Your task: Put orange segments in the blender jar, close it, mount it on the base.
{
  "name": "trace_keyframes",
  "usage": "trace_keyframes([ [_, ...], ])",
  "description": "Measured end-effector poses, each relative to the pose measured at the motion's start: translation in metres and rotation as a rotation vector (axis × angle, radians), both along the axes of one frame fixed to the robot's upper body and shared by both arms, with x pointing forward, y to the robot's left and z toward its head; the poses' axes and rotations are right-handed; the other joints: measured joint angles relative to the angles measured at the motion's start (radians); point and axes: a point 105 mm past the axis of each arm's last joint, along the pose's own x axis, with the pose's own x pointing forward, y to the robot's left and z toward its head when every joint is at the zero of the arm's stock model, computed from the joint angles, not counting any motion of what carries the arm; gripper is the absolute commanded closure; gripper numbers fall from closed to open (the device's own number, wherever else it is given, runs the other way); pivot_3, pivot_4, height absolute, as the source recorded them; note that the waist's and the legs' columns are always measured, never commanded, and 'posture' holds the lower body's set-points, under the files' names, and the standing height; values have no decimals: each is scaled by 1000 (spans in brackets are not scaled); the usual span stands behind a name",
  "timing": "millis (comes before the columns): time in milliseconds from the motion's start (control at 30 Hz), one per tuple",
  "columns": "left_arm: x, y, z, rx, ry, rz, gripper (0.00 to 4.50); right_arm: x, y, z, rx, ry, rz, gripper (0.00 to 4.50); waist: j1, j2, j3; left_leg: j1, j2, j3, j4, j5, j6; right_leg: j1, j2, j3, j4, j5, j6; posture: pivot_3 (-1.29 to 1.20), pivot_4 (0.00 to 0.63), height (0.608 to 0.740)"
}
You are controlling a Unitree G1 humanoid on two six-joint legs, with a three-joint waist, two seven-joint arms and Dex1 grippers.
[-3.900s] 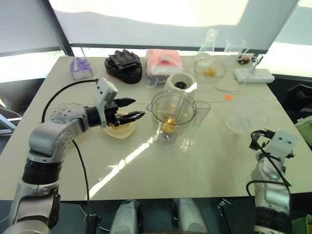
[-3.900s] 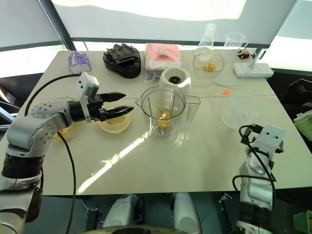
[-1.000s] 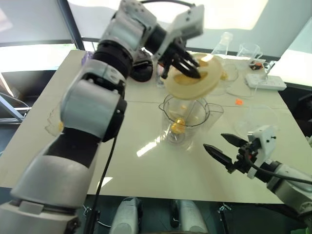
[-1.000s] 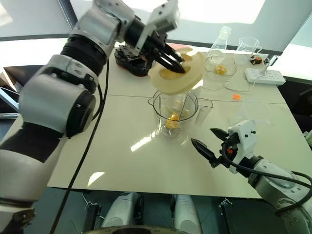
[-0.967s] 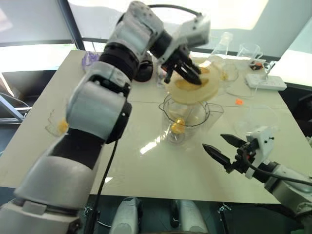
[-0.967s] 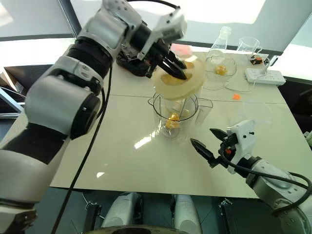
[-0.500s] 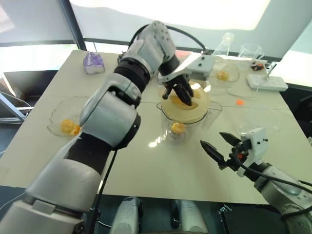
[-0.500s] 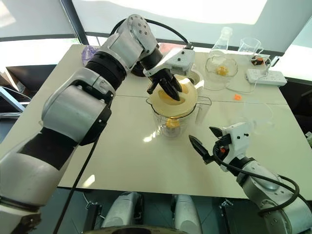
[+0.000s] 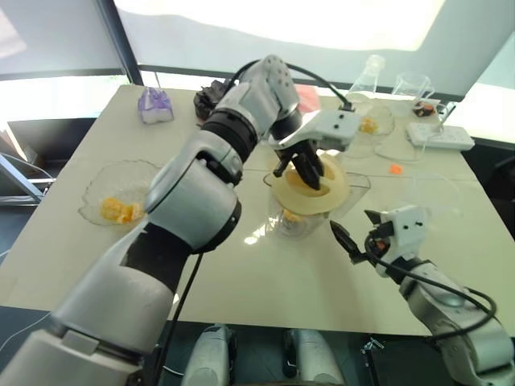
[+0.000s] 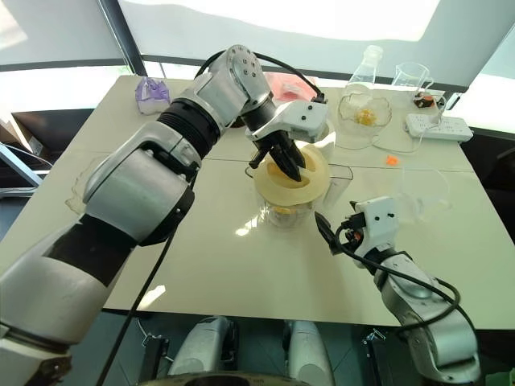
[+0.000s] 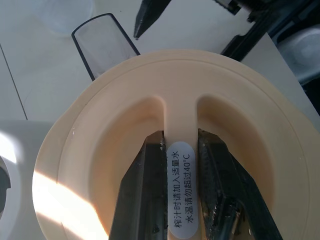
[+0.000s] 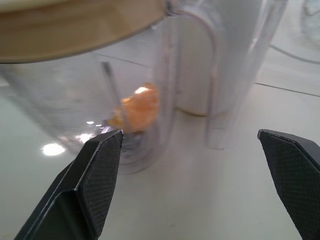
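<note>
The left hand [image 10: 283,166] pinches the central rib of the cream lid [image 10: 310,178], which sits on the blender jar [image 12: 125,95] mid-bench; orange segments [image 12: 137,107] lie inside; the right hand [image 12: 192,175] gapes wide, empty, just beside the jar.

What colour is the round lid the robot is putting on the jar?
Cream, a pale yellowish white. The lid shows best in the left wrist view.
</note>
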Motion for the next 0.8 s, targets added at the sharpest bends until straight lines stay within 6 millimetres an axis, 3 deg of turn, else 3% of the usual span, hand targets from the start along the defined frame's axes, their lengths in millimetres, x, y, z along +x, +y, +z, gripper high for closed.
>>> trace_keyframes([
  [200,1,4,-3,-79,65,18,4255,19,-14,-13,-11,-32,-92,0,1,1,-1,-1,-1,0,0,-1,2,0,0,0,0,-1,1,0,150,740],
  [533,-1,5,-4,-95,79,5,4255,42,-4,-21,28,-80,-78,0,-1,2,-1,0,-1,0,0,-2,3,1,0,1,0,-1,1,0,150,740],
  [633,-2,6,-5,-93,77,-5,4255,50,-4,-17,15,-107,-84,839,-2,2,-1,0,-1,0,0,-2,3,1,0,1,0,-1,1,0,150,740],
  [800,-2,9,-7,-82,56,-30,4255,53,7,-17,12,-124,-59,3363,-2,2,-1,0,-1,0,0,-2,3,1,0,1,0,-1,1,0,150,740],
])
